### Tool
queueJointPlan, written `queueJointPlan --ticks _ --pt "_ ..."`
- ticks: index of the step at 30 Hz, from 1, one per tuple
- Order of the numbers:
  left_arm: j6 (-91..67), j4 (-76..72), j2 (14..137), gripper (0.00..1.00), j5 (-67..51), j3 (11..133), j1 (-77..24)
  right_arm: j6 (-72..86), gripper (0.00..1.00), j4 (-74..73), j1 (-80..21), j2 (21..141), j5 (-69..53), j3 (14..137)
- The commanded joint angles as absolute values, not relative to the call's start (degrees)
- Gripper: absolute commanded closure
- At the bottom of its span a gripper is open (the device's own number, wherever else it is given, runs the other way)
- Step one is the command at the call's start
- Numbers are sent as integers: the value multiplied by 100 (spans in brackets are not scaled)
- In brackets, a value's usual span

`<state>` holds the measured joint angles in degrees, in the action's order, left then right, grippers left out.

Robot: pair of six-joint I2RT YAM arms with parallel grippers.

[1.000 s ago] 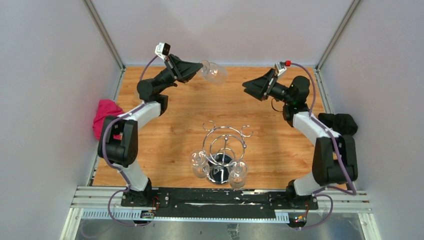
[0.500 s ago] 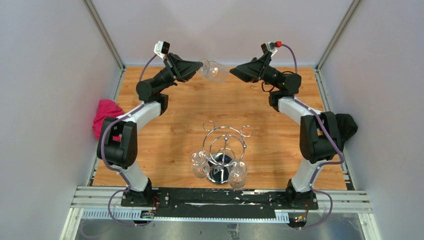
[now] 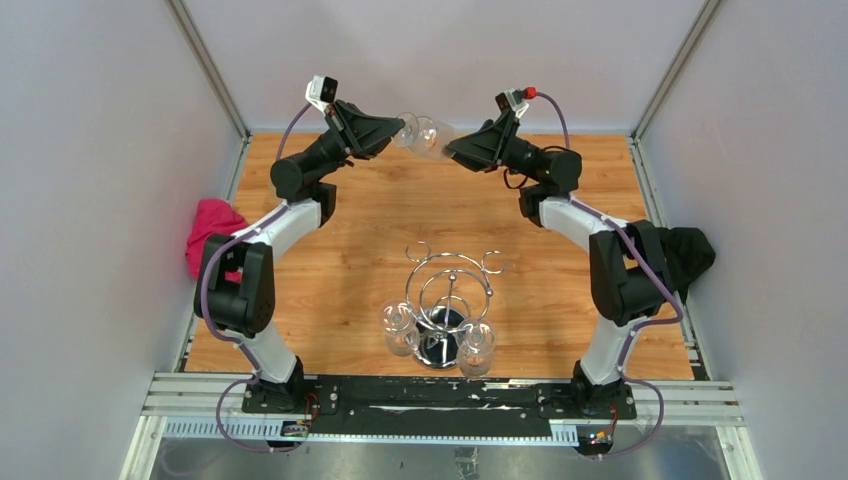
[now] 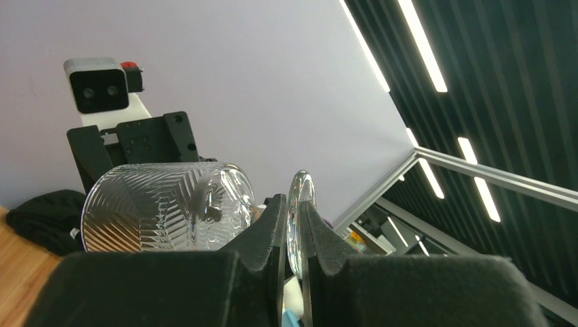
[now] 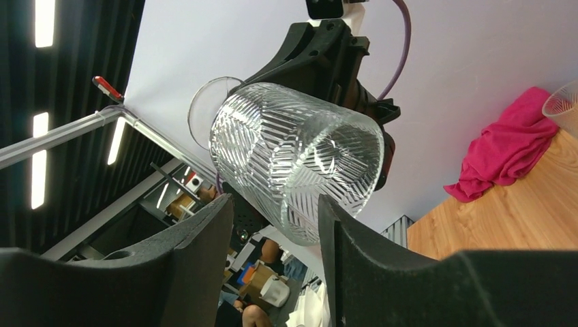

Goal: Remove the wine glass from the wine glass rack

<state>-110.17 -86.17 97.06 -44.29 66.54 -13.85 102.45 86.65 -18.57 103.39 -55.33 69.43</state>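
While my left gripper [image 3: 398, 131] pinches the wine glass [image 3: 428, 136] by its foot, far beyond the rack [image 3: 450, 290], my half-open right gripper [image 3: 452, 150] should centre on the rim of the bowl while closing gently.

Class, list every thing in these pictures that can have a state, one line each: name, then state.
wine glass: off the rack, held on its side in the air.
left gripper: jaws shut on the wine glass.
right gripper: jaws half open and closing, at the rim of its bowl.
wine glass rack: upright, two glasses on it.
pink cloth: crumpled.
black cloth: crumpled.
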Motion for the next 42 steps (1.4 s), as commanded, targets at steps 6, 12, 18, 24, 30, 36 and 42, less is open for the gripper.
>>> queueJointPlan --ticks 6,12,18,24,30,36,42 --pt "-11092 -9072 9670 100 -4244 6864 -1284 10102 49 9158 -2153 10366 -5215 7260" --pt "-11103 -9071 9703 100 -4269 6816 -1223 9969 55 9158 -2294 10337 -5080 7427" --pt "-11020 -9074 9792 100 -4292 6651 -1199 9928 56 9155 -2414 10241 -5053 7594" --pt "-10980 -9083 9961 100 -4315 6571 -1195 9962 60 9157 -2534 10108 -4985 7651" --pt "-10982 -9080 10045 100 -4339 6591 -1195 9988 68 9158 -2646 9854 -4927 7707" --pt "-10952 -9070 10032 100 -4373 6592 -1195 9961 71 9158 -2795 9774 -4861 7756" --pt "-10912 -9077 10041 100 -4420 6376 -1195 10044 82 9158 -3004 9836 -4793 7998"
